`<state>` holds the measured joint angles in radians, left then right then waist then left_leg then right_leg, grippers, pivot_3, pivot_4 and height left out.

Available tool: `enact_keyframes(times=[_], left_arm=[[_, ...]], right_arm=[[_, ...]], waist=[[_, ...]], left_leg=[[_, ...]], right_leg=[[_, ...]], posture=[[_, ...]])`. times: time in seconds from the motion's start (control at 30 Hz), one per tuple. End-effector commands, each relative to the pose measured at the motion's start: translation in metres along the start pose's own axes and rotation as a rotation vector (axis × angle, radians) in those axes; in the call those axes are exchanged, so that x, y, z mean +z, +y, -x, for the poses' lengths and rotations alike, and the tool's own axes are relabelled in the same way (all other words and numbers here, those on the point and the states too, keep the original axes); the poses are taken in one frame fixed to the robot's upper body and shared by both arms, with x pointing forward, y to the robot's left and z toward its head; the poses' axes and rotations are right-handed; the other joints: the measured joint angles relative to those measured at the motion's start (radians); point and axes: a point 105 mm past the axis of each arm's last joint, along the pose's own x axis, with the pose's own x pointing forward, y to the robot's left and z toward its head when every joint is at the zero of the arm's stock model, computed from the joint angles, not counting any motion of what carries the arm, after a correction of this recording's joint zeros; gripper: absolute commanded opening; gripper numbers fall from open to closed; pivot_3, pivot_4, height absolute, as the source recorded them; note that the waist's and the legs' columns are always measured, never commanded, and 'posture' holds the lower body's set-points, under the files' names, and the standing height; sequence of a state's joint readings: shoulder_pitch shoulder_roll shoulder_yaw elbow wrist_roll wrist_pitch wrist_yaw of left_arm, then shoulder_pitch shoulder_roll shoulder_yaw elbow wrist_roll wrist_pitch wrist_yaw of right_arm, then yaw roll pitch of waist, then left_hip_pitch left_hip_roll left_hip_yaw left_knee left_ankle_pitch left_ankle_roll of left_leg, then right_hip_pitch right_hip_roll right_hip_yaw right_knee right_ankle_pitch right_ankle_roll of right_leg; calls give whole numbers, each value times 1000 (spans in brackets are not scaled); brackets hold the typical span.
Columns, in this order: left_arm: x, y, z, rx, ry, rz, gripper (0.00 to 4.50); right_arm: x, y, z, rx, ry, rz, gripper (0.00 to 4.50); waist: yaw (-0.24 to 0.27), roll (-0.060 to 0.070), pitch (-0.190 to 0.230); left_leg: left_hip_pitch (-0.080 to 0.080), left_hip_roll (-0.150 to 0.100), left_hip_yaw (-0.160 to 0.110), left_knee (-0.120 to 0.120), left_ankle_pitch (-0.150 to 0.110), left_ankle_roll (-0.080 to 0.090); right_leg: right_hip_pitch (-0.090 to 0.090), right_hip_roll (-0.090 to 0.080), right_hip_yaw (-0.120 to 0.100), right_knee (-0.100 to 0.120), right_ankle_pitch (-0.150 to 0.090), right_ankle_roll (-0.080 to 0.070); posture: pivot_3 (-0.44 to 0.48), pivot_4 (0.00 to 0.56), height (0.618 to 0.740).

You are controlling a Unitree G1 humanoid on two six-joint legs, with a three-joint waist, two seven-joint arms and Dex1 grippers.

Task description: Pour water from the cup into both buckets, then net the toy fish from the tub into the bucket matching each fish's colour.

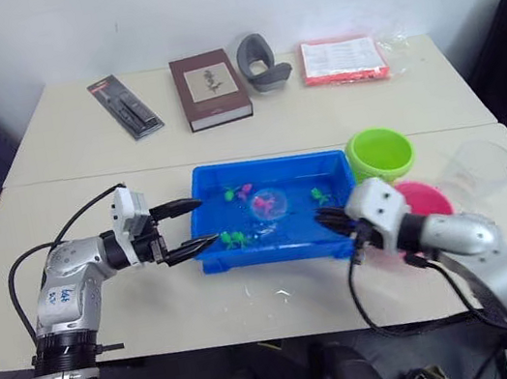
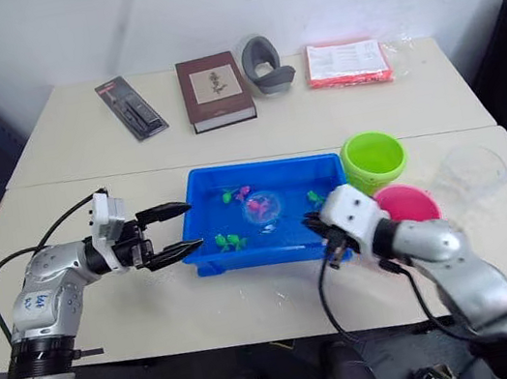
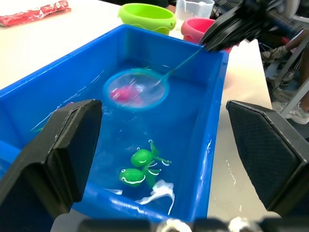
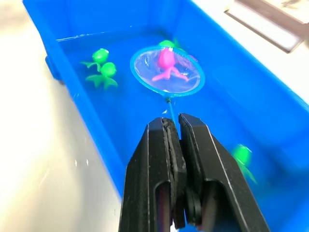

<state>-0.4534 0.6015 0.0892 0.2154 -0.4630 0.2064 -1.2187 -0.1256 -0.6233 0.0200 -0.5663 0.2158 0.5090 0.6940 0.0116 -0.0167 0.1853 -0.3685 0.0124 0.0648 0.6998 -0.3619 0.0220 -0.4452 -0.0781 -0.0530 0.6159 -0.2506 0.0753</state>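
Observation:
The blue tub (image 1: 263, 162) holds water and several toy fish. My right gripper (image 4: 175, 123) is shut on the thin handle of the net (image 4: 166, 71), at the tub's near right corner. The net's light blue hoop lies in the water with a pink fish (image 4: 165, 60) inside it. Two green fish (image 3: 137, 166) float near the tub's front left, and others lie by the far wall. My left gripper (image 1: 205, 221) stands open at the tub's left rim, holding nothing. The green bucket (image 1: 380, 153), pink bucket (image 1: 427, 195) and clear cup (image 1: 479, 167) stand to the right of the tub.
On the far table lie a black package (image 1: 126, 105), a brown book (image 1: 209, 88), a grey curved object (image 1: 261, 62) and a red packet (image 1: 343, 59). Small water splashes (image 1: 277, 293) mark the table in front of the tub.

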Motion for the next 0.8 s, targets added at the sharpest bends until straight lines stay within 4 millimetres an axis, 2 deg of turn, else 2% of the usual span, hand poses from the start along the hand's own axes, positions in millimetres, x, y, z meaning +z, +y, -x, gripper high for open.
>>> enact_keyframes(times=[0.03,0.23,0.47,0.67,0.8], left_arm=[[8,-4,-7,-53,-25,-22,4436],[7,-8,-18,-118,-34,-8,4436],[4,-10,-34,-198,-52,8,4436],[6,-13,-48,-256,-69,12,4436],[7,-15,-53,-269,-74,12,4436]], right_arm=[[23,-3,30,-74,-94,30,0],[25,-4,83,-225,-100,23,0],[3,-1,140,-362,48,95,0],[-18,-6,172,-510,126,209,0],[-31,-2,175,-506,185,359,0]], waist=[[1,0,0],[12,0,0],[13,0,0],[9,-1,0],[9,-1,0]], left_leg=[[1,0,0,0,0,0],[1,0,1,0,0,0],[2,-2,1,0,0,2],[4,-2,3,0,0,3],[7,-2,6,0,0,3]], right_leg=[[0,0,0,0,0,1],[1,1,0,1,0,1],[1,5,1,1,1,1],[1,6,2,1,1,2],[2,6,4,0,1,1]], posture=[[0,150,740],[0,150,740],[0,150,740],[0,150,740],[0,150,740]])
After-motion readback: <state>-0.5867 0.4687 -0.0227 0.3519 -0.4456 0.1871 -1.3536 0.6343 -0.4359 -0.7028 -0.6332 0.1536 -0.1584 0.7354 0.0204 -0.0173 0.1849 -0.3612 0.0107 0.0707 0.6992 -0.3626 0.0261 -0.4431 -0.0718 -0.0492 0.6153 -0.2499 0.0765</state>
